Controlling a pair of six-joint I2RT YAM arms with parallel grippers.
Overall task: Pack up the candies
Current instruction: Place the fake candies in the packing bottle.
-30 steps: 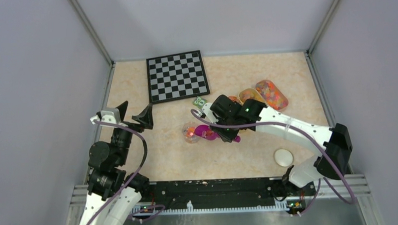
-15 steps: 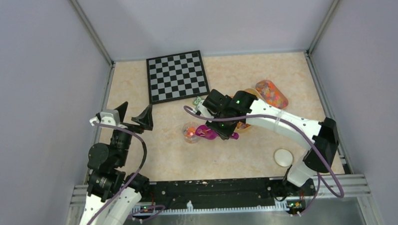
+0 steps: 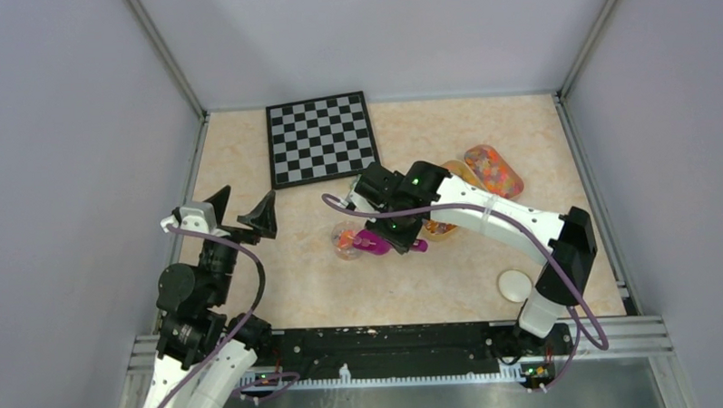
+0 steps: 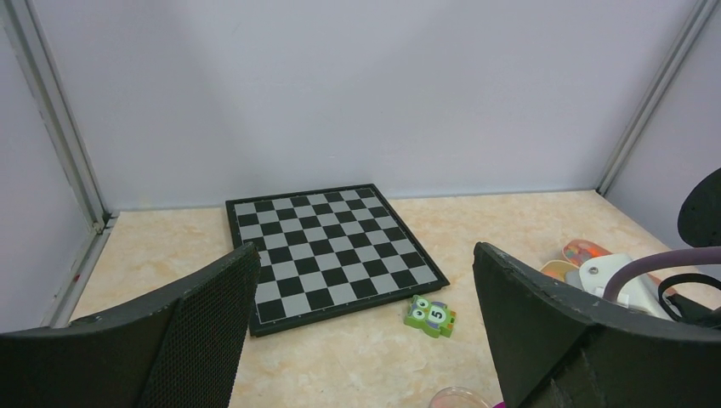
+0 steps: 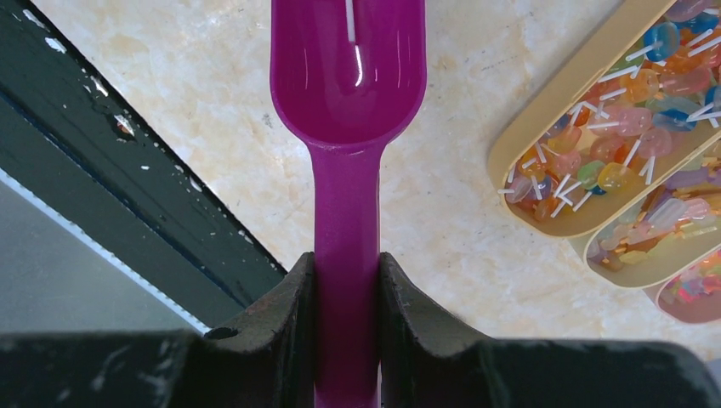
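The magenta scoop (image 3: 377, 243) sits near the middle of the table (image 3: 482, 127). Its long axis runs roughly along the near edge, with the bowl toward the left edge and the handle end toward the right. The right gripper (image 3: 401, 239) clamps the handle. In the right wrist view its fingers (image 5: 281, 323) press the shaft from both sides, jaws narrow, and the bowl points straight away from the wrist. A candy's white stick and a streak of glare show inside the bowl, and its far lip is cut off by the top of that view.

From above, the bowl is just beside a small clear cup (image 3: 339, 234) with a few orange and red pieces in it. The arm covers part of the scoop, so I cannot tell whether the two touch.

Most of the candies (image 5: 587, 157) lie in oblong trays (image 5: 544, 119) set side by side toward the far right of the table. From above, one tray is in plain sight, the next is half hidden behind the right arm and another is mostly under it. In the wrist view the frame's right edge cuts them off.

The left gripper (image 3: 240, 208) hangs near the left edge, well apart from the scoop, its jaws wide with nothing between them. Its camera shows the chessboard (image 4: 332, 251) in the far left corner and a green block (image 4: 430, 314) just off the board's near right corner. Only a sliver of the cup's rim shows at the bottom of that view. A white lid (image 3: 515, 285) lies toward the near right corner.
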